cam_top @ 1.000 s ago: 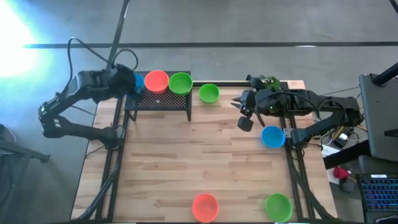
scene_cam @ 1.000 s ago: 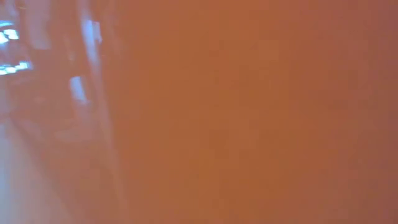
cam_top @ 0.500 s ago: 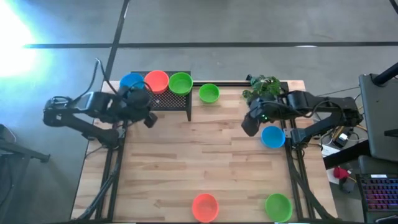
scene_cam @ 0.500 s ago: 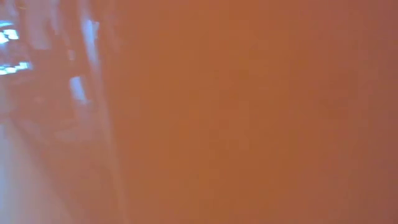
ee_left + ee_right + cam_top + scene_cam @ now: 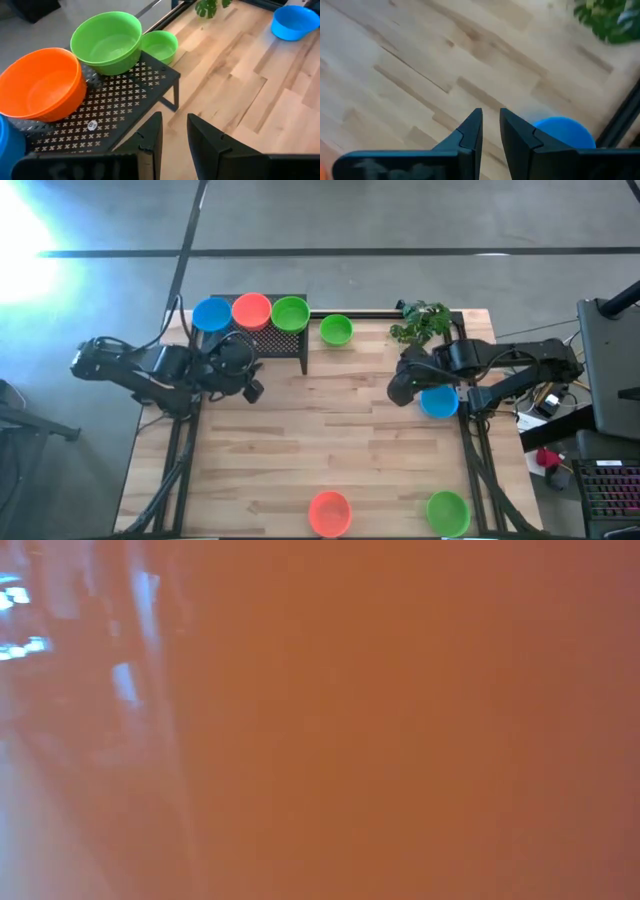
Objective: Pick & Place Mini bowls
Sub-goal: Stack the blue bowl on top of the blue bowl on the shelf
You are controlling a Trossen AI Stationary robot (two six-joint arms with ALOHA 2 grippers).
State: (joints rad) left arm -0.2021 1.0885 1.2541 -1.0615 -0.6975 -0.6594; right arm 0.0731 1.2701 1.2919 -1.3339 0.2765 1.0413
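Observation:
Three mini bowls stand on their bases on the black mesh stand [image 5: 255, 340]: blue [image 5: 212, 314], orange-red [image 5: 252, 310] and green [image 5: 290, 313]. Another green bowl [image 5: 336, 330] sits on the table just right of the stand. A blue bowl [image 5: 440, 401] rests by the right edge. An orange-red bowl [image 5: 330, 513] and a green one [image 5: 447, 512] stand at the near edge. My left gripper [image 5: 250, 386] hangs in front of the stand, fingers nearly together, holding nothing. My right gripper [image 5: 398, 390], likewise shut and bare, is just left of the blue bowl [image 5: 562, 131].
A leafy plant sprig [image 5: 425, 320] lies at the far right corner. The wooden table's middle [image 5: 320, 430] is bare between the arms. The low view is filled by an orange-red blur [image 5: 400, 720] close to the lens. A dark machine [image 5: 610, 360] stands beyond the right edge.
My left gripper has drawn back from the blue bowl on the stand, toward the near edge and down; the bowl stays on the stand beside the orange-red one. My right gripper has pulled back toward the near edge and now sits beside the blue bowl on the table.

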